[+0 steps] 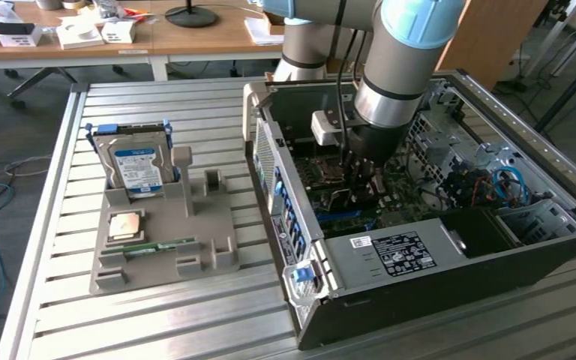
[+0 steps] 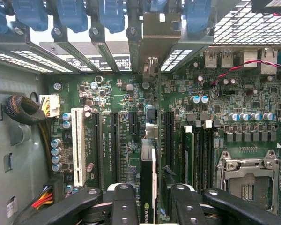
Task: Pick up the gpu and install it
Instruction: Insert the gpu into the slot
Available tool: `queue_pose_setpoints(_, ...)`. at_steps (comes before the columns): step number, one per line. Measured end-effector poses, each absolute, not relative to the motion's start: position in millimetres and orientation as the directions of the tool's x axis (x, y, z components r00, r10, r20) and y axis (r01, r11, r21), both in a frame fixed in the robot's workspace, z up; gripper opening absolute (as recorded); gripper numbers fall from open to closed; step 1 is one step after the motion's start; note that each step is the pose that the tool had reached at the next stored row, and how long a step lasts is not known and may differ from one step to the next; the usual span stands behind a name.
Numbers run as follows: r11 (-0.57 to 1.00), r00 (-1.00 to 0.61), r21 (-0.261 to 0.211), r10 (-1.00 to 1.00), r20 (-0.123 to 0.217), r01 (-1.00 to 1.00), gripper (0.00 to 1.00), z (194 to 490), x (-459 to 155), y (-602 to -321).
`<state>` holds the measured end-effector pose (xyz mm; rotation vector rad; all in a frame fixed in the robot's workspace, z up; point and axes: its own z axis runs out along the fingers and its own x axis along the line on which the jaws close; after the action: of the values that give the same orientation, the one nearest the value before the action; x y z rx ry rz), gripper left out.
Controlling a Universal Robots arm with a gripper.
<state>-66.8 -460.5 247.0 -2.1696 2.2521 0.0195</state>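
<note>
Exterior view's left held the grey holder tray (image 1: pixel 208 247), where you could see the hard drive (image 1: pixel 138 169) standing upright and the memory stick (image 1: pixel 153 247) lying flat near its front edge. Further right sat the open computer case (image 1: pixel 468 285), and your arm reached down into it with the gripper (image 1: pixel 363 187) low over the board. In the wrist view the white expansion slot (image 2: pixel 77 145) lay to one side. Near the middle the gpu (image 2: pixel 148 183) stood on edge in a slot of the motherboard (image 2: pixel 112 93), its metal bracket (image 2: pixel 152 42) running up to the rear openings of the case. Your gripper (image 2: pixel 154 190) straddled the card, with its fingers (image 2: pixel 124 204) closed on it and the card held between them. The bare processor socket (image 2: pixel 248 178) lay beyond. By my judgement the pick-up was done and the card had been placed, so the installation looked nearly complete. Whether the card's lower edge was fully down in its slot was hidden under the fingers. You could not make out whether any blue latch (image 2: pixel 70 14) had locked the bracket.
</note>
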Motion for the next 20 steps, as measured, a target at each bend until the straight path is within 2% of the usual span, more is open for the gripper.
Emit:
queue_pose_setpoints(15, 0.037, -0.037, -0.001, -0.999, -0.019, -0.999, 0.35, 247.1, -66.8, -460.5)
queue_pose_setpoints(18, 0.037, -0.037, -0.001, -0.999, -0.019, -0.999, 0.33, 247.1, -66.8, -460.5)
queue_pose_setpoints(19, 0.037, -0.037, -0.001, -0.999, -0.019, -0.999, 0.26, 247.1, -66.8, -460.5)
queue_pose_setpoints(20, 0.037, -0.037, -0.001, -0.999, -0.019, -0.999, 0.26, 247.1, -66.8, -460.5)
